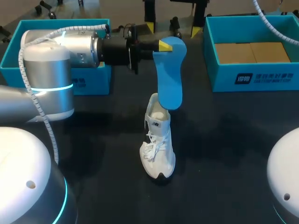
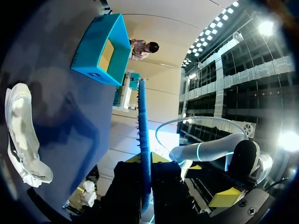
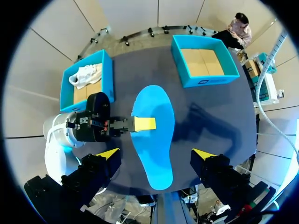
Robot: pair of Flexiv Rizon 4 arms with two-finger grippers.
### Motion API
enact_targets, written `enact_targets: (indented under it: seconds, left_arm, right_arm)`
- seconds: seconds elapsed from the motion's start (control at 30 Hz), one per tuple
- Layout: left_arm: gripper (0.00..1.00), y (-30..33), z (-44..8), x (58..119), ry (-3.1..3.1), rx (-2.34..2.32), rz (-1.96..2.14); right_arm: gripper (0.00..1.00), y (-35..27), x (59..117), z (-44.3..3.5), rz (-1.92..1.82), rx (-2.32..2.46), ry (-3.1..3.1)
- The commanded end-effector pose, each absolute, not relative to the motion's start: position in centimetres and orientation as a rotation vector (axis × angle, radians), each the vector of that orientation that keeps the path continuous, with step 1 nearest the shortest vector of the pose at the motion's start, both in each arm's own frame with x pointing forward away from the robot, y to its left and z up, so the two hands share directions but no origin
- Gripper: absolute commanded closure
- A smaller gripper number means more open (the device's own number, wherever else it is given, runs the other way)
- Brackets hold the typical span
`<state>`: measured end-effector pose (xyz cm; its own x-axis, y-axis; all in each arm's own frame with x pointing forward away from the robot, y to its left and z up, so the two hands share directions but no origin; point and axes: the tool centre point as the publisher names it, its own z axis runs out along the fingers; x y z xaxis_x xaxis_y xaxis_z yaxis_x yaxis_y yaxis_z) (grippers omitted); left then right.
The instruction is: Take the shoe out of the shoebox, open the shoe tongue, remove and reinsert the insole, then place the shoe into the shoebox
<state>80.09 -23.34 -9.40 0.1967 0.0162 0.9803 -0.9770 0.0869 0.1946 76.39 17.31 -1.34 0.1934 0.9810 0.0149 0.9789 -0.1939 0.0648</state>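
My left gripper (image 1: 164, 45) is shut on the toe end of a blue insole (image 1: 169, 77), which hangs down with its heel end just above the opening of the white shoe (image 1: 158, 140). The shoe stands upright on the dark table. In the left wrist view the insole (image 2: 143, 135) runs edge-on out from between the fingers of that gripper (image 2: 145, 161), and the shoe (image 2: 21, 135) lies off to one side. My right gripper (image 3: 154, 154) hangs open high above the table, looking down on the insole (image 3: 154, 140); the shoe is hidden from it.
An empty blue shoebox (image 1: 219, 74) with a cardboard floor stands at the back right. A second blue box (image 1: 11, 51) at the back left, partly behind my left arm, holds another white shoe (image 3: 86, 73).
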Motion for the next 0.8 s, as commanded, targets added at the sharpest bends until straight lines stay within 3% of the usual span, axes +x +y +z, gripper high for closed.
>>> enact_targets:
  seconds: [0.03,0.8]
  left_arm:
    - [1.0,-23.35,-9.41,80.06,-1.086,1.217,1.015]
    - [1.0,-23.35,-9.41,80.06,-1.086,1.217,1.015]
  right_arm:
    - [0.0,17.25,76.37,-1.38,0.084,2.397,1.967]
    - [0.0,17.17,76.17,-1.53,0.102,2.408,1.961]
